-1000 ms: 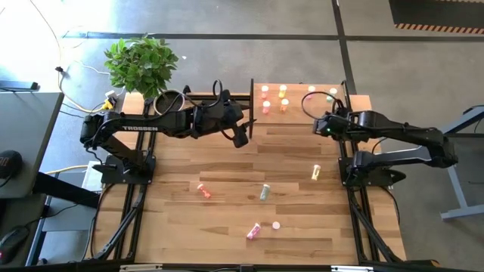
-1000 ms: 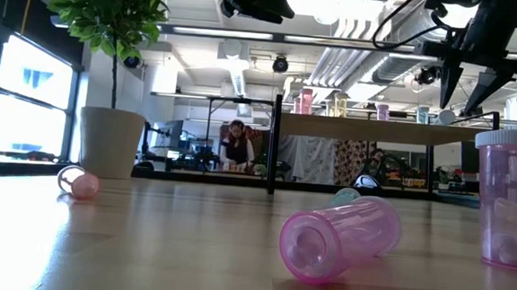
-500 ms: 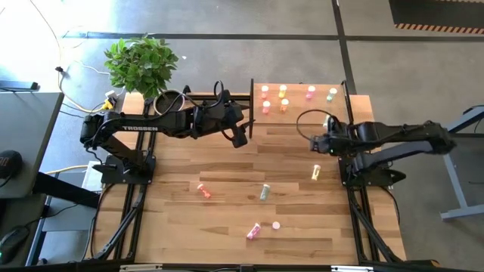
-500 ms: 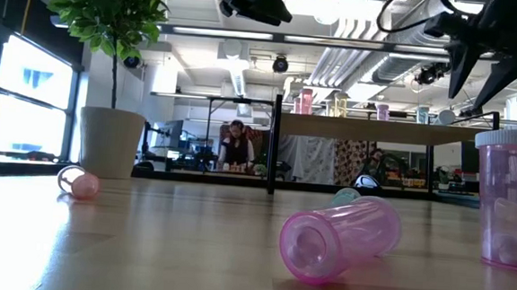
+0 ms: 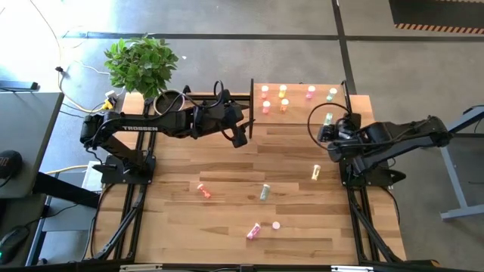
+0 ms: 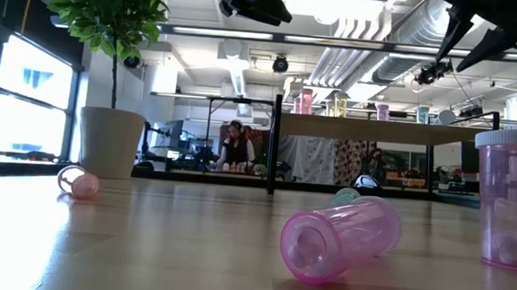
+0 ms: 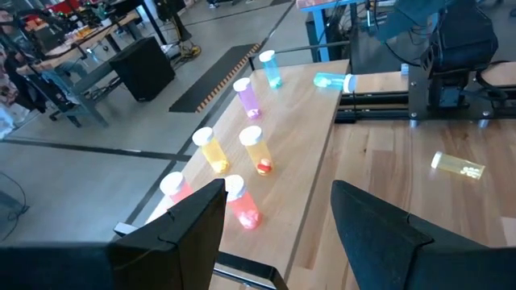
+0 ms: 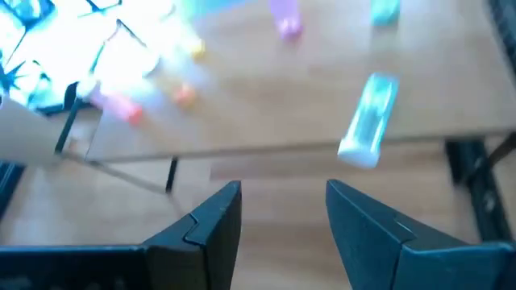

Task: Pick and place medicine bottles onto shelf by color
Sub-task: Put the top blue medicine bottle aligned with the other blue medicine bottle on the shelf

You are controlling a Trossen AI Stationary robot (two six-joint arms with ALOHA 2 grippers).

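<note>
I note that the right gripper (image 5: 327, 134), jaws apart and empty, has withdrawn from the shelf (image 5: 355, 103), leaving a green bottle (image 5: 328, 119) toppled at its near right edge, uncorrected, while the left gripper (image 5: 240, 136), also open, hovers left of the shelf.

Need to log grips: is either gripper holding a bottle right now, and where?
Nothing is held. The left gripper and right gripper both stand open and empty.
</note>
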